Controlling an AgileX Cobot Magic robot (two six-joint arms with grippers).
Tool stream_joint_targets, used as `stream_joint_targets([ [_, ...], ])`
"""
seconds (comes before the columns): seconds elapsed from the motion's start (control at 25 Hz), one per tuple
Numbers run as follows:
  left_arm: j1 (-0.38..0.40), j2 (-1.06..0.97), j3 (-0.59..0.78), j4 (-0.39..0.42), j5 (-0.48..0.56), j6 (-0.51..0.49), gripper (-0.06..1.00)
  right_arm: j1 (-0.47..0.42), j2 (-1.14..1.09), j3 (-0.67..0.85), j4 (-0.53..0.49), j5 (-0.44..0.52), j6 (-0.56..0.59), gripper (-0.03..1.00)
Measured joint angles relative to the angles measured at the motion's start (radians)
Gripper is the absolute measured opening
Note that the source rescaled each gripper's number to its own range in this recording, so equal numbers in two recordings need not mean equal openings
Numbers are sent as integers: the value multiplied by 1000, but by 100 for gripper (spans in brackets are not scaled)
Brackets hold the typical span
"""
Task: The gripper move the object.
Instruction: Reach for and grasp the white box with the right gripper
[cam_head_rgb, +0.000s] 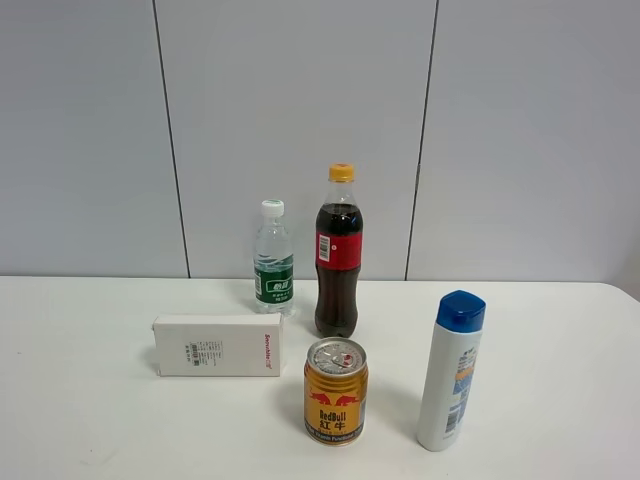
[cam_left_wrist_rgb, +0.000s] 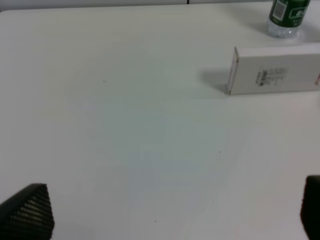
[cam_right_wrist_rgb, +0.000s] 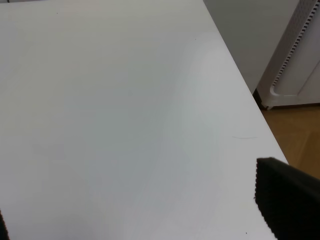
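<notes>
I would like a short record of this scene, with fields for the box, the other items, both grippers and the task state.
box: white box on the table, left of centre
behind: water bottle, cola bottle, both upright
front: Red Bull can, blue-capped white bottle, both upright
left gripper: open, empty, apart from the box
right gripper: open, empty, near the table edge
task state: box not yet grasped

Before me the white table (cam_head_rgb: 90, 420) carries five things: the flat white box (cam_head_rgb: 217, 346) (red lettering at one end), a water bottle (cam_head_rgb: 273, 262) and a cola bottle (cam_head_rgb: 338, 260) upright nearer the wall, a gold can (cam_head_rgb: 335, 392), and a blue-capped white bottle (cam_head_rgb: 451, 372).
</notes>
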Motion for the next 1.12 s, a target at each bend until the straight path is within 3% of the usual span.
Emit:
stream_joint_targets([
  [0.56, 0, 0, 0, 0, 0, 0, 100, 0, 0, 0, 19, 0, -15, 100],
  [0.88, 0, 0, 0, 0, 0, 0, 100, 0, 92, -42, 196, -37, -147, 100],
  [1.12, 0, 0, 0, 0, 0, 0, 100, 1, 384, -268, 284, -158, -260, 100],
])
